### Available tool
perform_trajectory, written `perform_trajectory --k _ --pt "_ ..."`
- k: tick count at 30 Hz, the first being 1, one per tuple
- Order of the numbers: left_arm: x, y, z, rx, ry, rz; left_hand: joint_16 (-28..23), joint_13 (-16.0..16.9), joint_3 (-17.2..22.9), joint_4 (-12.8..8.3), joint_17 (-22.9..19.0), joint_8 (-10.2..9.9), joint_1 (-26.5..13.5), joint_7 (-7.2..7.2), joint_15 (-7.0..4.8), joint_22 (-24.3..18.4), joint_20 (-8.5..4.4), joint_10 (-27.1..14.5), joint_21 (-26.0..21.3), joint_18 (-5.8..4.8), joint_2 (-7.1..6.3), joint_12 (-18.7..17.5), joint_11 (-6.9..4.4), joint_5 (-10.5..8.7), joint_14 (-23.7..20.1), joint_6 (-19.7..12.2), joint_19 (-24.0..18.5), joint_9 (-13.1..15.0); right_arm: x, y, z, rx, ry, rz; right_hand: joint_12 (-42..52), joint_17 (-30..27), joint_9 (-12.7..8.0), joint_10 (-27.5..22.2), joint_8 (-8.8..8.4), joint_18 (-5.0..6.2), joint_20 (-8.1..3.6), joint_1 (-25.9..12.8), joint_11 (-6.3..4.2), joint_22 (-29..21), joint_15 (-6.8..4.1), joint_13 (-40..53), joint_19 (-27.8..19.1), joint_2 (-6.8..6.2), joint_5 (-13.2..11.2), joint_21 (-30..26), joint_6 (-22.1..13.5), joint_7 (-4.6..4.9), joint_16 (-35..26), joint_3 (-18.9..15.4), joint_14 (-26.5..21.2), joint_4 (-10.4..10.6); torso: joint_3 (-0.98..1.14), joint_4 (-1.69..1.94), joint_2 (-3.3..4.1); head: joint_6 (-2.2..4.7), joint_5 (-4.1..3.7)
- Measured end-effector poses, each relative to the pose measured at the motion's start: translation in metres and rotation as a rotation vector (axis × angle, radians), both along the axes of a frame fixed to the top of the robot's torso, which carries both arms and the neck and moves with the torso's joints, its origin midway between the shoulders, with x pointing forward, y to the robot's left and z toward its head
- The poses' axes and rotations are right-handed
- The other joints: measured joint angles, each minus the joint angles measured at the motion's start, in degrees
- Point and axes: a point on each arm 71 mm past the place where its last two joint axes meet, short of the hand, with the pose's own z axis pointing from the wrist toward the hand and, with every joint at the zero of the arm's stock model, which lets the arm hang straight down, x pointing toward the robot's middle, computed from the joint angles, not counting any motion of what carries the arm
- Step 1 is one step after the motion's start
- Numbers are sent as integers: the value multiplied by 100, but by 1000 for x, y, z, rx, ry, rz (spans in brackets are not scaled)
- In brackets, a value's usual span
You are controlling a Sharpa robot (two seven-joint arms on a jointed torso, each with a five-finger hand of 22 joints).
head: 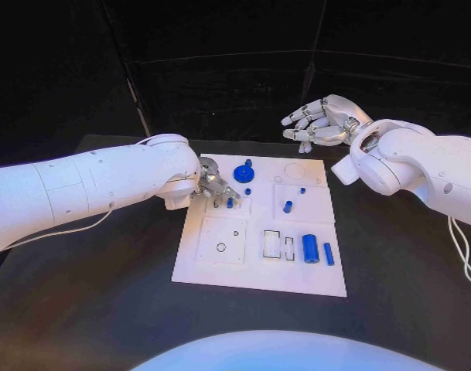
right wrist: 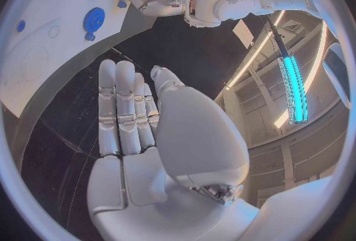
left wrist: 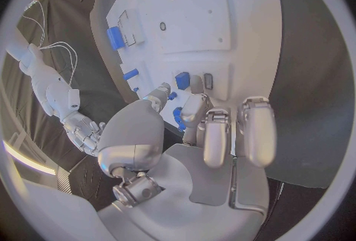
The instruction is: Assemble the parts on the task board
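The white task board (head: pixel 260 272) lies mid-table, also seen in the left wrist view (left wrist: pixel 222 9). My left hand (head: pixel 211 184) hovers low over its near-left upper part, fingertips (left wrist: pixel 196 83) down among small blue parts (head: pixel 230 202). One blue part (left wrist: pixel 183 79) sits right by a fingertip, another (left wrist: pixel 172 96) by the thumb; whether one is pinched is unclear. A blue round part (head: pixel 245 167), a blue peg (head: pixel 288 206), a blue cylinder (head: pixel 310 248) and a thin blue pin (head: pixel 329 253) rest on the board. My right hand (head: pixel 322 120) hangs raised beyond the board's far edge, fingers together and part curled, holding nothing.
The black table (head: pixel 90 309) surrounds the board with free room on both sides. A cable (head: pixel 464 255) trails from my right arm at the table's right. The board carries several recessed outlines (head: pixel 222 239) and a round socket (head: pixel 295 169).
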Motion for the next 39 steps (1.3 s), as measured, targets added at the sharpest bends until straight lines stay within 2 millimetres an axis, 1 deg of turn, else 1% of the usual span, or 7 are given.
perform_trajectory --k 5,8,10,12,17,26,39 --pt "7 2 23 -34 -37 10 0 -88 -309 25 0 0 94 33 0 0 0 -15 -63 0 -99 -90 -11 0 0 -39 0 5 1 0 -1 -1 0 -2 21 0 0 0 0 0 20 0 0 0 0 0 -20 0 0 0 0 0 0 0 0 0 1 -1 -1 38 -13" --pt "10 5 32 -39 -54 16 0 -157 -450 15 0 -54 240 61 0 0 0 -95 -125 0 -103 -165 34 0 0 -152 0 -7 2 1 -1 -1 1 0 21 0 0 0 0 0 20 0 0 0 0 0 -20 0 0 0 0 0 0 0 0 0 3 -1 -1 66 -15" --pt "13 8 38 -39 -64 20 0 -299 -496 -27 0 -163 425 112 0 -29 0 -212 -218 0 -40 -296 66 0 0 -285 0 -70 2 1 -2 -1 1 0 21 -3 0 0 0 0 20 0 0 0 0 -3 -20 0 0 0 0 0 0 0 0 0 3 -1 -1 82 -15" --pt "19 11 46 -39 -77 28 0 -486 -535 -67 0 -293 585 188 56 -100 0 -343 -290 0 58 -468 117 0 -10 -377 0 -162 2 0 -2 -1 1 -1 21 -6 0 0 0 -1 20 0 0 0 0 -7 -20 0 0 0 0 0 0 0 0 0 3 -1 -1 101 -23" --pt "33 22 54 -31 -97 63 0 -609 -657 -67 0 -492 804 245 95 -114 60 -414 -310 1 206 -554 187 0 -10 -434 2 -352 2 -1 -2 -1 0 -3 21 -6 0 0 0 0 20 0 0 0 0 -6 -20 0 0 0 0 0 0 0 0 0 2 -7 1 124 -21" --pt "56 28 53 -2 -94 99 0 -644 -799 -24 0 -564 903 265 136 -111 99 -452 -310 1 255 -577 226 -1 -10 -454 3 -489 2 3 -2 2 -4 4 21 -12 0 0 6 0 20 0 0 0 0 -12 -20 0 26 0 0 0 0 10 0 10 2 -14 12 130 -1" --pt "65 32 30 59 -59 96 0 -650 -873 22 0 -588 940 288 136 -103 99 -452 -310 1 293 -577 226 -1 -10 -430 3 -550 2 3 -2 3 -7 5 21 -14 0 0 21 0 20 0 0 0 0 -13 -19 1 27 0 0 0 0 16 0 16 -1 -14 12 93 1"
